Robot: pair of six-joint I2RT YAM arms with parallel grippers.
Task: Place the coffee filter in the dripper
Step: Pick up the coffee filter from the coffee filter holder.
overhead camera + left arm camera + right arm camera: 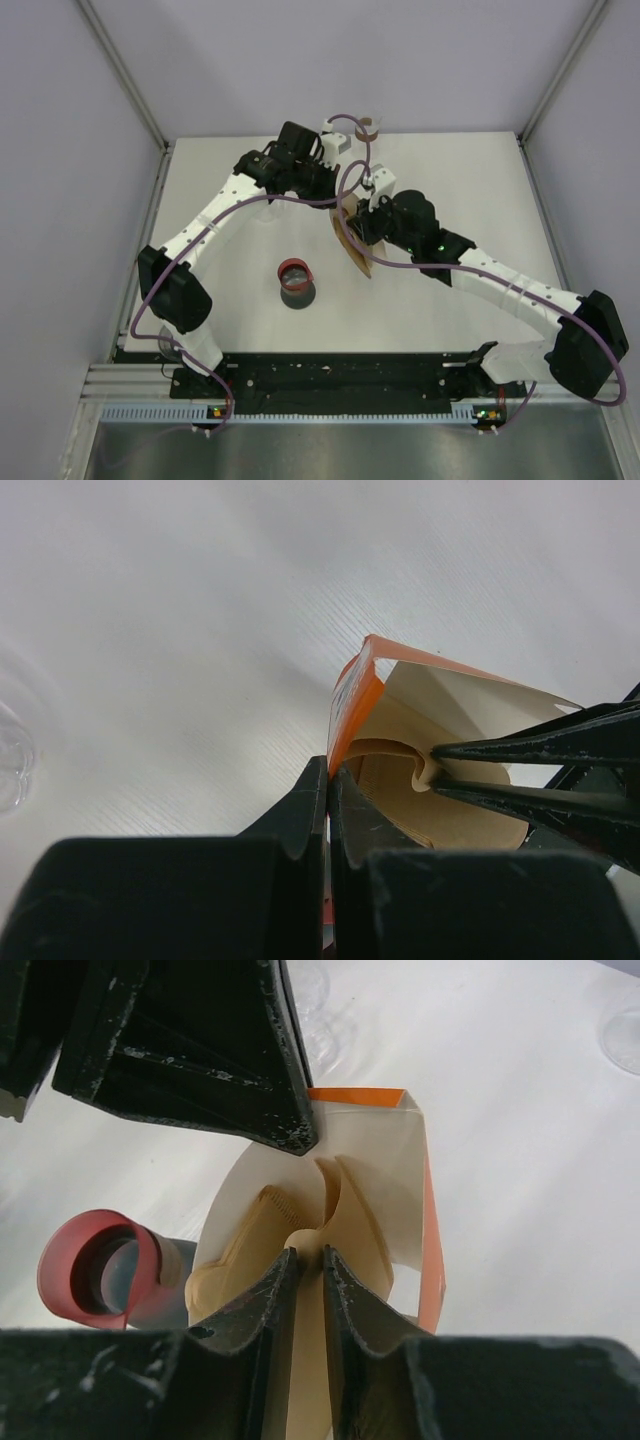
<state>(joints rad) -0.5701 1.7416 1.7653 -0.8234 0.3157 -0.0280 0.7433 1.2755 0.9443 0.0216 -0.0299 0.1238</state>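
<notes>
1. The coffee filter sits at the open mouth of the filter box. Its pale brown fold is lifted a little from the stack and pinched by the right tool, which is clamped on it
2. The right wrist view looks straight down on that pinch, with paper curling up on either side of the fingers. The left wrist view shows it from the side, two thin black fingers closed on one curl
3. The left tool is clamped on the box's orange edge, its fingers pressed together with only card between them. This is plainest in the left wrist view; from overhead the arms hide it
4. Overhead, the box hangs tilted between the two wrists, over the far middle of the counter. I cannot tell whether its lower end touches
5. The red-rimmed dripper stands nearer the bases, well apart from the box. The right wrist view catches it at lower left; the left wrist view does not show it
6. A blurred clear glass sits at the left edge of the left wrist view
</notes>
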